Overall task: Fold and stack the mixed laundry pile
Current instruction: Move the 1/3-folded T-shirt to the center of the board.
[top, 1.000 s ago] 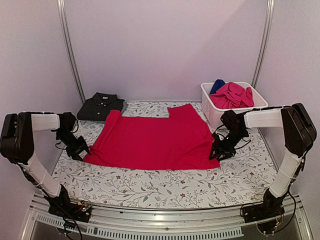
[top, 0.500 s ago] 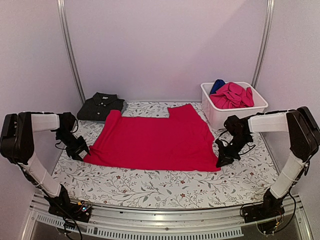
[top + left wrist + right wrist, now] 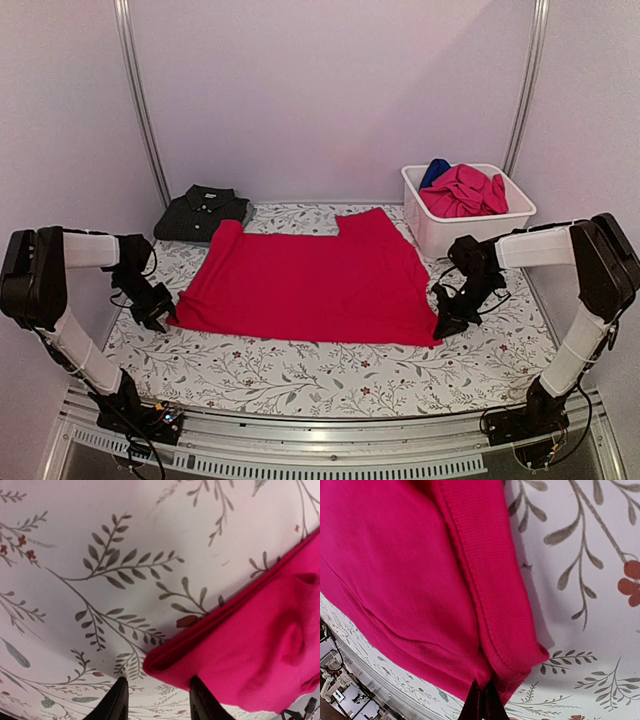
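A red tee (image 3: 310, 280) lies spread flat in the middle of the floral cloth. My left gripper (image 3: 158, 318) is low at its near-left corner. In the left wrist view the left gripper (image 3: 159, 702) is open, and the folded corner of the tee (image 3: 240, 645) reaches in beside the right fingertip (image 3: 200, 700). My right gripper (image 3: 443, 325) is at the near-right corner. Its wrist view shows the right gripper (image 3: 481, 702) shut on the hem of the tee (image 3: 420, 580). A folded dark polo (image 3: 203, 212) rests at the back left.
A white tub (image 3: 440, 228) stands at the back right, holding a magenta garment (image 3: 465, 190) and a blue one (image 3: 435, 170). The floral cloth (image 3: 330, 370) covers the table. Pale walls close in the sides and back.
My right gripper moved onto the tee's near-right corner and shut on the hem. My left gripper slid a little nearer along the near-left corner, its jaws narrowing slightly.
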Available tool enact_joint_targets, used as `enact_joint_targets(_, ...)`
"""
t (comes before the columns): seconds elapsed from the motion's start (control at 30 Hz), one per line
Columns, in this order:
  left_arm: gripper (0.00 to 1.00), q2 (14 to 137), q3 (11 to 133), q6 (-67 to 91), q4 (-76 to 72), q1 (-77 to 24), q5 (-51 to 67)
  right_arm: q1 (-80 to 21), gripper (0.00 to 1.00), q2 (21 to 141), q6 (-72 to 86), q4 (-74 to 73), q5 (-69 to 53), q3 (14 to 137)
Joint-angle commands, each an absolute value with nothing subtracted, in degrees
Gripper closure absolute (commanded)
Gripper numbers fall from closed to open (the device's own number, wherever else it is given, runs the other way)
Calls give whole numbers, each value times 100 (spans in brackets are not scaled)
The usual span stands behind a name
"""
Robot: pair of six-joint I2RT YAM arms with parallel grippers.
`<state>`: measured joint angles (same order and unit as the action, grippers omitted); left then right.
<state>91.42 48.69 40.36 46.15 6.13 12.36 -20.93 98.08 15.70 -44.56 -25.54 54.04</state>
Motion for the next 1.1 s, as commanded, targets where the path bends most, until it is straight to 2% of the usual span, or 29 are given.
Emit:
enact_joint_targets(0.0,60,9204,4839,4210,4543,701,1090,-2086,100,9927,1570,-4399,-2431,5523)
enact_joint_targets(0.1,66,9245,4892,4234,4449,713,1010,-2089,100,9957,1541,-4416,-2385,5533)
enact_joint_targets(0.27,97,9292,4860,4323,4570,807,1055,-2088,100,9969,1462,-4526,-2365,5481)
enact_joint_targets(0.3,100,9227,4820,4358,4628,826,1080,-2084,100,9943,1458,-4549,-2364,5465)
enact_joint_targets(0.7,100,7731,4256,4910,5787,831,968,-2097,100,9168,1726,-5031,-2640,4790)
enact_joint_targets(1.07,100,7332,3771,4962,6188,739,1285,-2633,100,8241,2289,-5570,-3165,4393)
